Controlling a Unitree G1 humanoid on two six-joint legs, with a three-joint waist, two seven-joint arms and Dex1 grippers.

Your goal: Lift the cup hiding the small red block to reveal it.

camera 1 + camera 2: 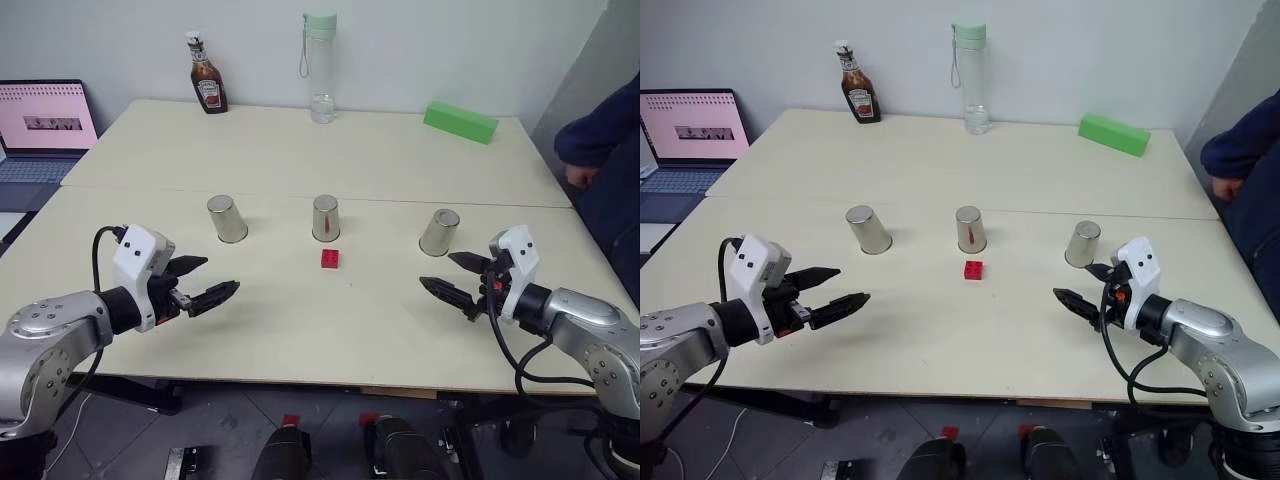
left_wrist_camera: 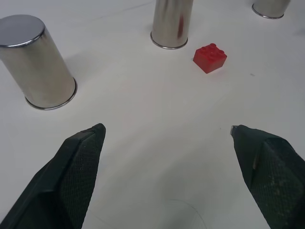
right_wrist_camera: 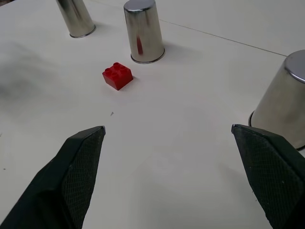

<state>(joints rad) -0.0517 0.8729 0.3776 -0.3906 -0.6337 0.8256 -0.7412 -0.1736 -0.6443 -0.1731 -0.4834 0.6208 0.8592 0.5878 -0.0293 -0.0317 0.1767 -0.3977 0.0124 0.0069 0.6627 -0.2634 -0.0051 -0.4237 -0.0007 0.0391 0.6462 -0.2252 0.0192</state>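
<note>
Three identical silver cups stand upside down in a row on the table: the left cup, the middle cup and the right cup. The small red block lies uncovered on the table, just in front of the middle cup and apart from it. My left gripper hovers open in front of the left cup, holding nothing. Near the right cup, my right gripper is open too and touches nothing. The left wrist view looks between its fingers at the red block; the right wrist view shows the block too.
At the table's far edge stand a ketchup bottle, a tall clear bottle and a long green block. A laptop sits at the far left. A person's sleeve shows at the right.
</note>
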